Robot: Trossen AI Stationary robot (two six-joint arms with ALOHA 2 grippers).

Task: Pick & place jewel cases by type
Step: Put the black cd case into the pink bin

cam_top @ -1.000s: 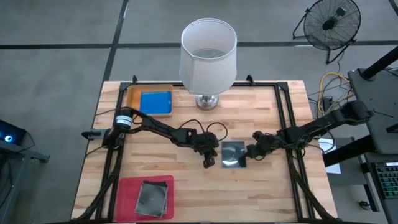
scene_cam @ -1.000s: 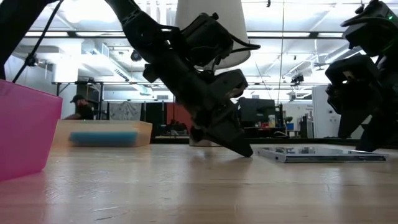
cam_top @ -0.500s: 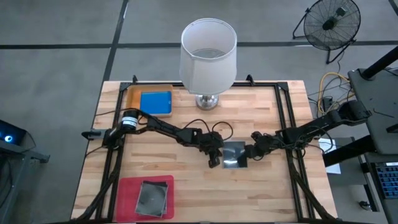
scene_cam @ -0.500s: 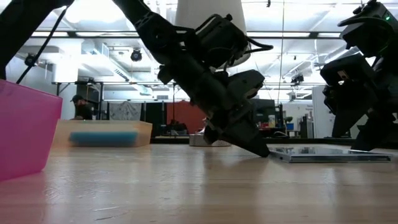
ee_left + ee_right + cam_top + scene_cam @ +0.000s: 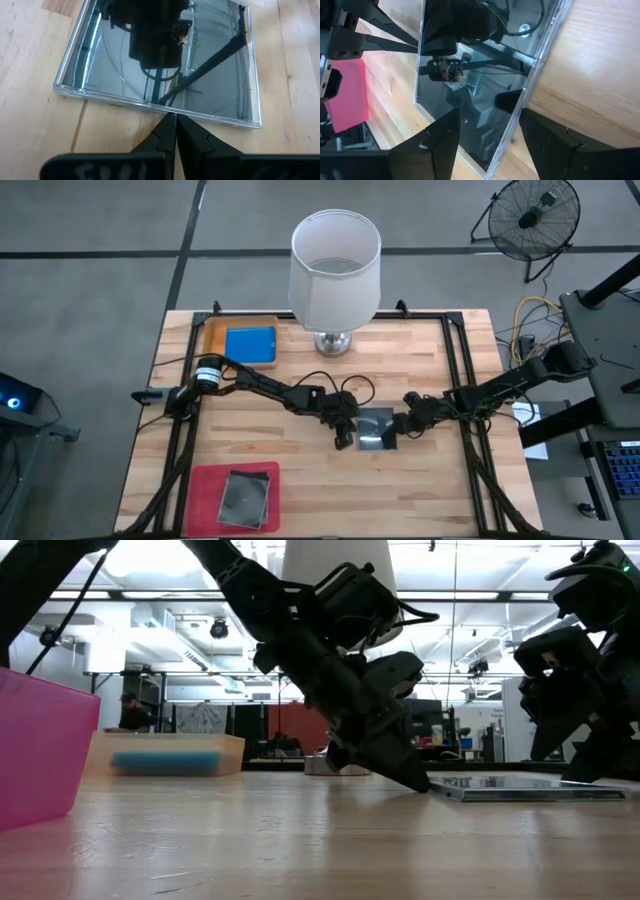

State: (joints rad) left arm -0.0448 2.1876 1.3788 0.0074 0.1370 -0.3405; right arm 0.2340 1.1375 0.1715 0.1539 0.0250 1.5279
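From above, both arms reached low toward mid-desk, the left gripper (image 5: 345,440) pinched shut with its tip at one edge of a grey case (image 5: 376,428) and the right gripper (image 5: 402,426), fingers spread, at the opposite edge; one blue case (image 5: 250,345) lay in the orange tray (image 5: 213,331) at the far left corner and more grey cases, stacked, in the pink tray (image 5: 205,485) at the near edge. At table height, the left gripper (image 5: 415,780) slanted down, tip touching the flat case (image 5: 520,786). The left wrist view showed its closed fingers (image 5: 172,131) against the case's (image 5: 165,55) edge, and the right wrist view showed open fingers (image 5: 437,145) straddling the case's (image 5: 480,80) edge.
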